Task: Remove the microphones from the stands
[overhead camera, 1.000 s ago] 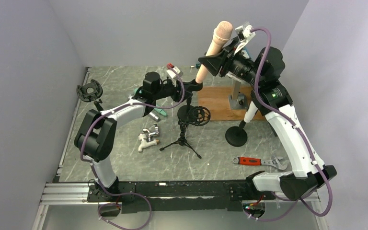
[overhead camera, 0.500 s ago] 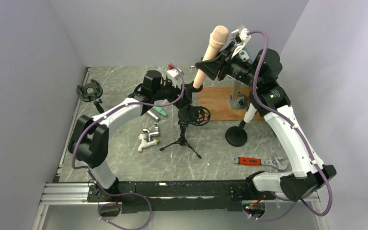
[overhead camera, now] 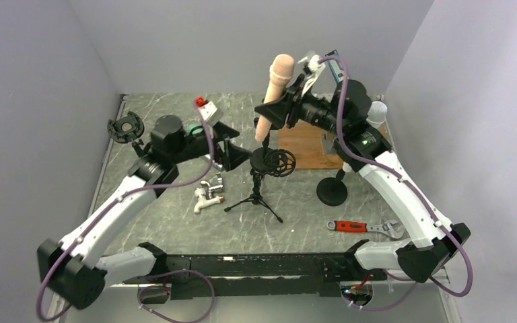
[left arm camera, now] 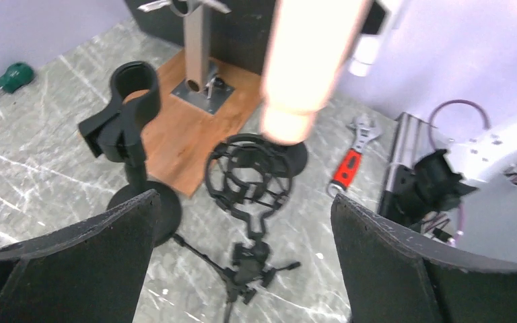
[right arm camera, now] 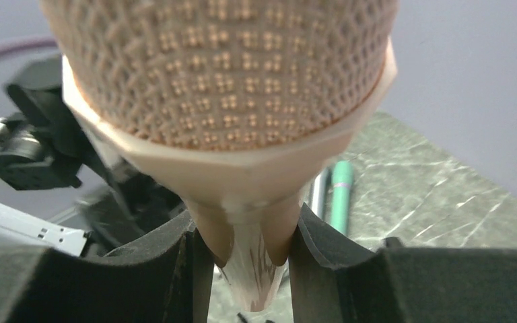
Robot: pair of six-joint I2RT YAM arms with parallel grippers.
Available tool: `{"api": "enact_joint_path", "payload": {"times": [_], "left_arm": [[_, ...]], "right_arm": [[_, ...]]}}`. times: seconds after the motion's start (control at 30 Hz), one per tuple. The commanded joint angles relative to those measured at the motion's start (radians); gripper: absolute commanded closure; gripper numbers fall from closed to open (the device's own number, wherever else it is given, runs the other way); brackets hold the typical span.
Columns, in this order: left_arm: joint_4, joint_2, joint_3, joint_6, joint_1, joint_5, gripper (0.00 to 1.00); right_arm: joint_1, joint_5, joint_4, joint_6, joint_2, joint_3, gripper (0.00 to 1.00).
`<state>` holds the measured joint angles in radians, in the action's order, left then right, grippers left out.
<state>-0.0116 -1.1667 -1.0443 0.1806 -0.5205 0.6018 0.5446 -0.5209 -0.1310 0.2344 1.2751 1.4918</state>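
Over the grey marbled counter (overhead camera: 175, 222), clear of the black clip stand (left arm camera: 131, 108), the pink microphone (overhead camera: 272, 91) hangs upright in the air, clamped just below its mesh head by the right jaws. Left jaws stand wide apart, holding nothing.

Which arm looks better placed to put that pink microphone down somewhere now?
Right. The right gripper is clamped on the microphone just below its head, holding it in the air clear of the empty clip. The left gripper is wide open, holds nothing and sits off to the side.
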Motion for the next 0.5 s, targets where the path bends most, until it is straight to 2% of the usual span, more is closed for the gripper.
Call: {"api": "enact_joint_path", "payload": {"times": [0.0,0.1,0.2,0.33,0.47], "left_arm": [[0.007,0.196,0.067,0.108,-0.004,0.081,0.01],[0.051,0.329,0.103,0.143,-0.004,0.048,0.01],[0.156,0.41,0.096,0.165,-0.004,-0.05,0.01],[0.296,0.446,0.062,0.174,-0.004,-0.137,0.11],[0.3,0.476,0.095,0.21,-0.003,-0.134,0.15]], "right_arm": [[0.104,0.107,0.02,0.001,-0.024,-0.046,1.0],[0.169,0.162,0.059,0.06,-0.02,-0.086,1.0],[0.21,0.175,0.141,0.149,-0.015,-0.138,1.0],[0.235,0.182,0.253,0.275,-0.003,-0.207,1.0],[0.242,0.183,0.35,0.414,0.013,-0.273,1.0]]}}
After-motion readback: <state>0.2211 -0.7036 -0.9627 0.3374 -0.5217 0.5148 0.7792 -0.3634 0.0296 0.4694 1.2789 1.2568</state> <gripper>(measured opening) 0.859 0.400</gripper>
